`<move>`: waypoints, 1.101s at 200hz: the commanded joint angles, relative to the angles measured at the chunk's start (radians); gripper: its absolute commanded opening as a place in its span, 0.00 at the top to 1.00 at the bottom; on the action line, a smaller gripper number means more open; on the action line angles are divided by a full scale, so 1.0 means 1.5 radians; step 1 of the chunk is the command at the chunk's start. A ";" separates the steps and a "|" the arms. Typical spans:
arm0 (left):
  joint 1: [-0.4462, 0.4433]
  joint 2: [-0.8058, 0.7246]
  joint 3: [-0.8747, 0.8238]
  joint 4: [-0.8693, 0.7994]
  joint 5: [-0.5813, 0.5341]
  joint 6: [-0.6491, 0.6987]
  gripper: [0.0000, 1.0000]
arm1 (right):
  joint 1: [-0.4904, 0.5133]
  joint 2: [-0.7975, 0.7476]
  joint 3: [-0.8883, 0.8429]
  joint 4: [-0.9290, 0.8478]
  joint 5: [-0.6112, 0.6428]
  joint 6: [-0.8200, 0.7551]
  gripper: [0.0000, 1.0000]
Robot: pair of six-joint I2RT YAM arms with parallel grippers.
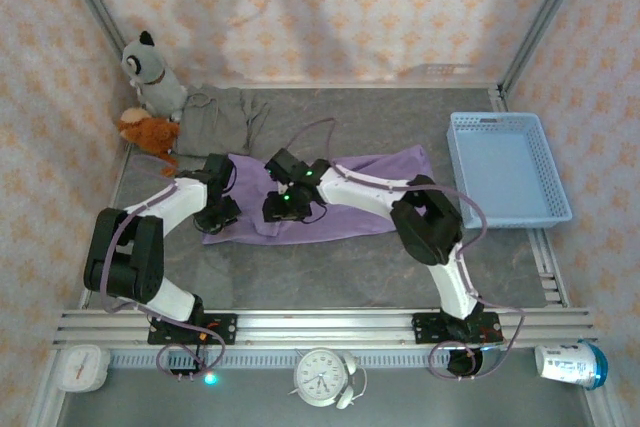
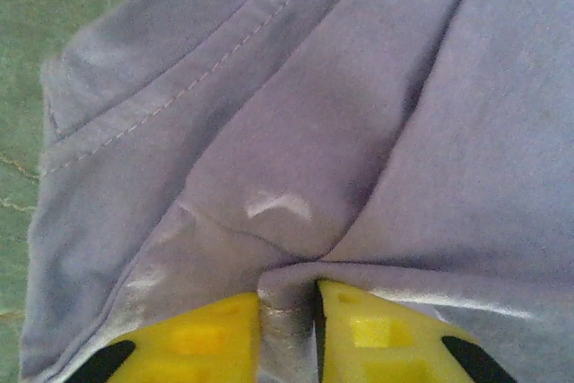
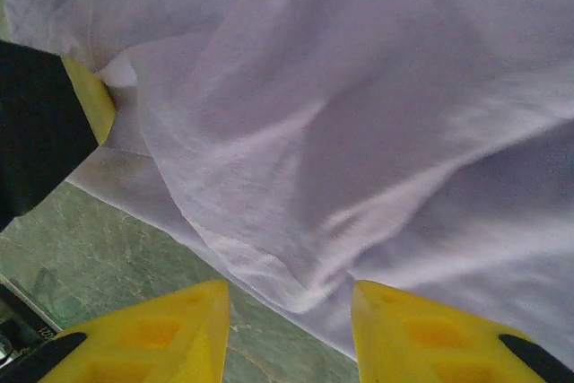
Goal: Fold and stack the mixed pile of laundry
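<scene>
Bottom-centre of the left wrist view, your left end effector (image 2: 289, 316) pinches a lavender garment (image 2: 359, 132) ridge, so clamp the half-open, empty right end effector (image 3: 291, 320) on its edge before lifting.

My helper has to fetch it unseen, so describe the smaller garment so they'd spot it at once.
Look to the far left corner of the table, where a grey plush toy and an orange plush toy sit together. Just right of them lies the taupe garment, loosely crumpled. It is small and grey-brown, unlike the long lavender garment spread mid-table.
</scene>
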 commanded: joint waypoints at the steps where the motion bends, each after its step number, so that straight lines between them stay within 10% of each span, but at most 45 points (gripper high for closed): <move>1: 0.004 -0.001 0.001 0.006 -0.043 0.018 0.82 | -0.001 0.029 0.028 -0.023 -0.005 0.009 0.59; 45: 0.003 -0.011 0.002 -0.007 -0.054 0.027 1.00 | 0.002 0.073 0.066 -0.063 0.027 0.022 0.63; 90: 0.003 -0.065 0.040 -0.103 -0.076 0.038 1.00 | 0.002 0.067 0.073 -0.081 0.052 0.024 1.00; 173: 0.003 -0.126 -0.067 -0.103 -0.063 -0.003 1.00 | 0.002 0.058 0.105 -0.191 0.066 0.001 0.97; 201: 0.003 -0.105 -0.032 -0.125 -0.057 0.007 0.59 | 0.001 0.044 0.123 -0.237 0.085 -0.021 0.78; 220: 0.002 -0.111 0.011 -0.141 -0.044 0.014 0.55 | -0.004 -0.011 0.116 -0.284 0.174 -0.036 0.60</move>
